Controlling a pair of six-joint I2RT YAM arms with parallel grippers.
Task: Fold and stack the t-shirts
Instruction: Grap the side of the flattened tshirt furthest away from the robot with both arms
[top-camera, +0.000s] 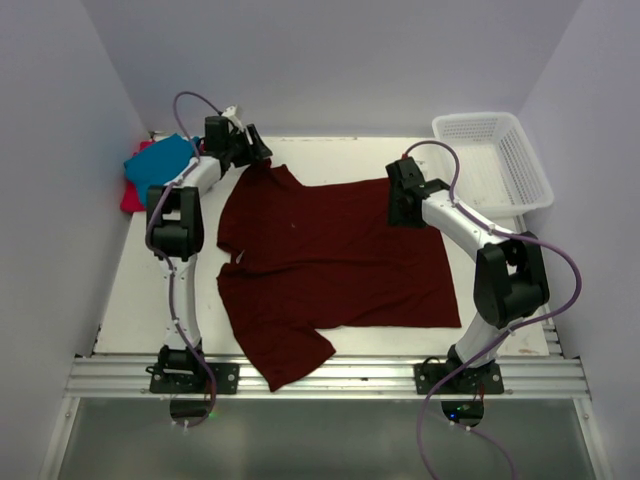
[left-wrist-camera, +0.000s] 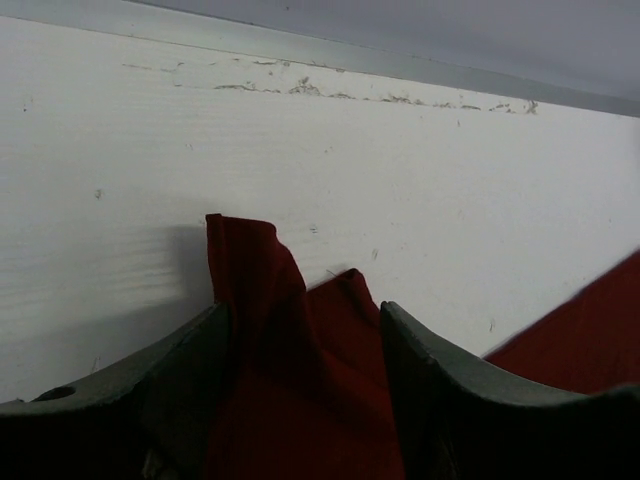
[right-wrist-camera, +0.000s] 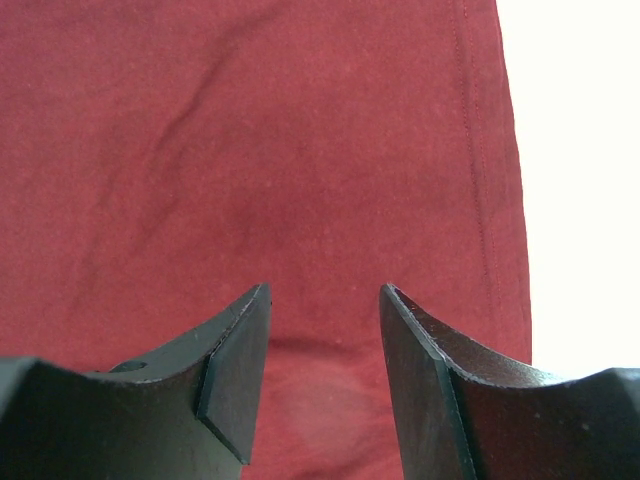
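Observation:
The dark maroon t-shirt (top-camera: 330, 255) lies spread flat across the table, one sleeve hanging toward the near edge. My left gripper (top-camera: 258, 152) is at its far left sleeve. In the left wrist view the gripper (left-wrist-camera: 302, 310) stands open, with a rumpled peak of maroon cloth (left-wrist-camera: 260, 290) rising between the fingers. My right gripper (top-camera: 400, 210) is over the shirt's far right part. In the right wrist view it (right-wrist-camera: 323, 292) is open just above the flat maroon cloth (right-wrist-camera: 300, 150), near the hem, pinching nothing. The teal blue t-shirt (top-camera: 160, 158) and the red-pink t-shirt (top-camera: 132, 195) lie heaped at the far left.
A white mesh basket (top-camera: 495, 160) stands at the far right corner. White walls close in the table (top-camera: 140, 290) on the left, back and right. A metal rail (top-camera: 330, 378) with both arm bases runs along the near edge.

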